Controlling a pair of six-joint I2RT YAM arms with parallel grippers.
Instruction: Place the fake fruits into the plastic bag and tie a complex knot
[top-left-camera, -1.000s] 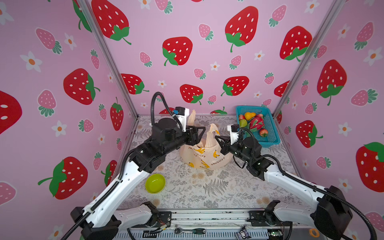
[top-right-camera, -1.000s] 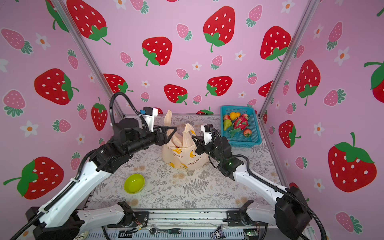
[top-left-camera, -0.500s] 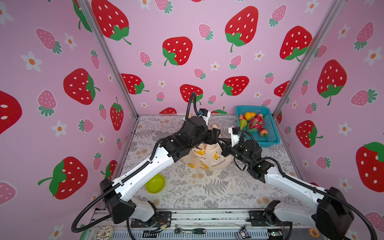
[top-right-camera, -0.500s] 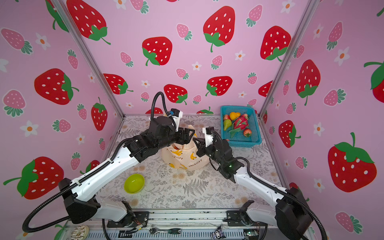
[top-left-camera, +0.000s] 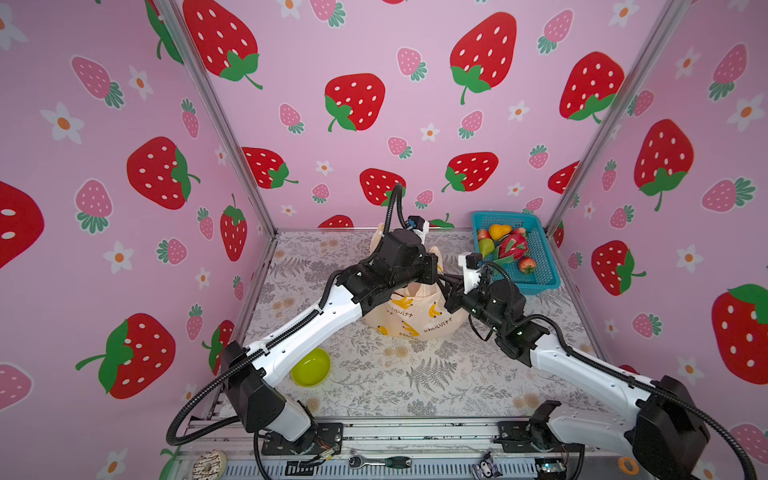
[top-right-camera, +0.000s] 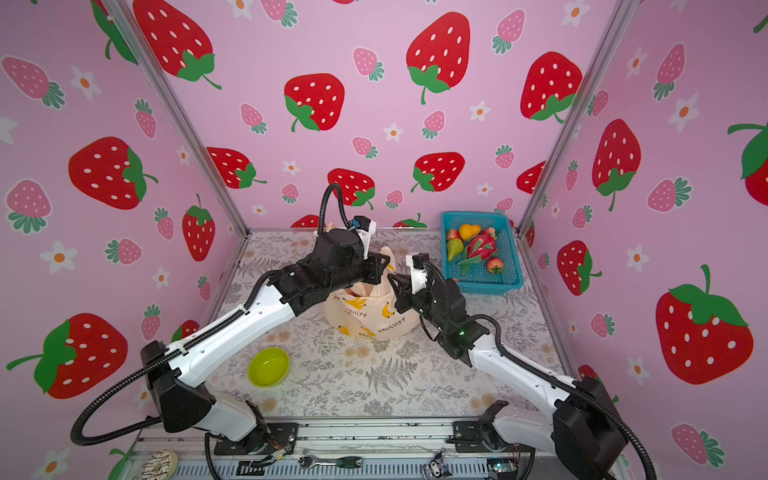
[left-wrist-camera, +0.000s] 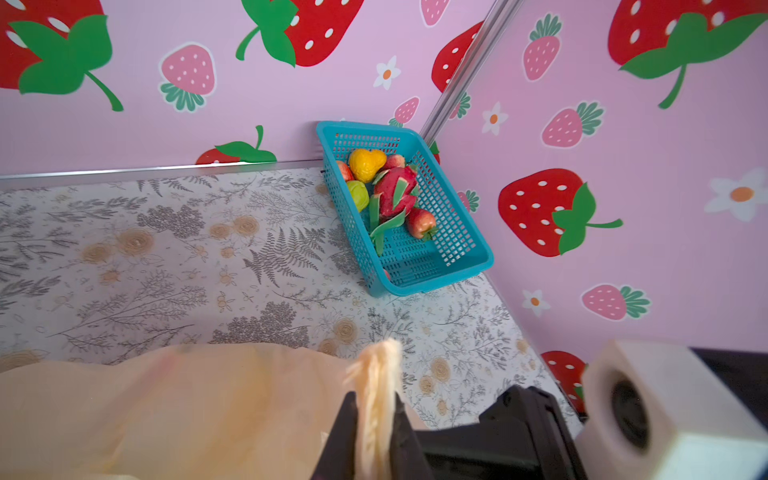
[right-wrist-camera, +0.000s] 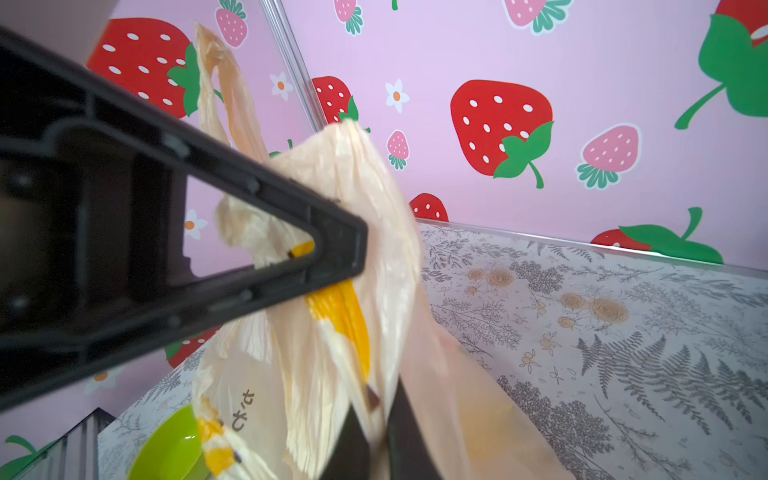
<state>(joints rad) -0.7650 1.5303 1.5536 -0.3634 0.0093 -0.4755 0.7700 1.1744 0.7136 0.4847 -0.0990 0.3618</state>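
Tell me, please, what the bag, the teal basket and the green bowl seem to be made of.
The plastic bag: thin translucent peach film, finely creased. The basket: rigid moulded plastic, teal, with perforated grid walls. The bowl: probably hard plastic, since its lime surface is smooth and glossy.

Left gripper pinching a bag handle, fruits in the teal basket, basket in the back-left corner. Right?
Not quite: the teal basket sits in the back-right corner, as both top views show. The rest holds: the left gripper pinches a handle of the plastic bag, and the fruits lie in the basket.
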